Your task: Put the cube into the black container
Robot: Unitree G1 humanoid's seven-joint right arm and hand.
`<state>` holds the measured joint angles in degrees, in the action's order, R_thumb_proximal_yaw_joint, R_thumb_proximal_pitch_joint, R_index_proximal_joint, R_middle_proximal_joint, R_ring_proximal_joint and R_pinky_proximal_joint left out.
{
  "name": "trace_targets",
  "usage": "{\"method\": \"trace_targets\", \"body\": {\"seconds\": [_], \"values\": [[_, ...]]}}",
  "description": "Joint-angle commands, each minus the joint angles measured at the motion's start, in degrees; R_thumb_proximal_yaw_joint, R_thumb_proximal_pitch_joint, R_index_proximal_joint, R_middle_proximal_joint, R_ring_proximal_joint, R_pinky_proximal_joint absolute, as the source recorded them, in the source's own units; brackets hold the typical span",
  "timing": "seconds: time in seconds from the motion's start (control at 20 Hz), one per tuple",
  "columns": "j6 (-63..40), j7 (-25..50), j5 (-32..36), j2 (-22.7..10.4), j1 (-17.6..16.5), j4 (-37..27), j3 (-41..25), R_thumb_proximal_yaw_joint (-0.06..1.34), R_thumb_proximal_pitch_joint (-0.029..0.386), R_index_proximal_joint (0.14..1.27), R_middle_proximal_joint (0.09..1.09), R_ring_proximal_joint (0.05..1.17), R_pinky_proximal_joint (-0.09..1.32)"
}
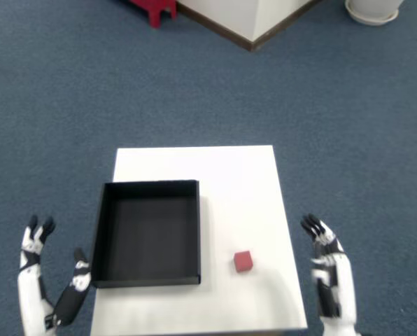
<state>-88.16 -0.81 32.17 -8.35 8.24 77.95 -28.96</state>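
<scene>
Left hand (37, 269) hovers off the table (250, 175) edge, idle. Next, the black container (149, 234) — empty. Just beside it, the cube (243, 261) sits on the table, untouched. Far right, right hand (329, 276), fingers (312, 225) spread, holding nothing — everything's left to do.

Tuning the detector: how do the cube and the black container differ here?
The cube is red, the black container black. The cube is small and solid; the container is far larger, an open, shallow, empty tray. The cube lies right of the container, apart from it, nearer the right hand. Both rest on the white table, untouched.
</scene>
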Motion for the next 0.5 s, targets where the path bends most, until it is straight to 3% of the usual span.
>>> {"method": "trace_targets", "body": {"seconds": [0.05, 0.35, 0.5], "values": [[-5.5, 0.0, -3.2, -1.7, 2.8, 1.1, 1.1, 0.55, -0.001, 0.37, 0.29, 0.26, 0.09], [-5.7, -0.4, -11.9, -5.8, 5.6, 7.8, 0.2, 0.56, -0.005, 0.37, 0.23, 0.19, 0.03], [-5.5, 1.8, -14.5, -6.3, 7.1, 10.6, -1.7, 0.54, -0.005, 0.37, 0.22, 0.16, -0.01]]}}
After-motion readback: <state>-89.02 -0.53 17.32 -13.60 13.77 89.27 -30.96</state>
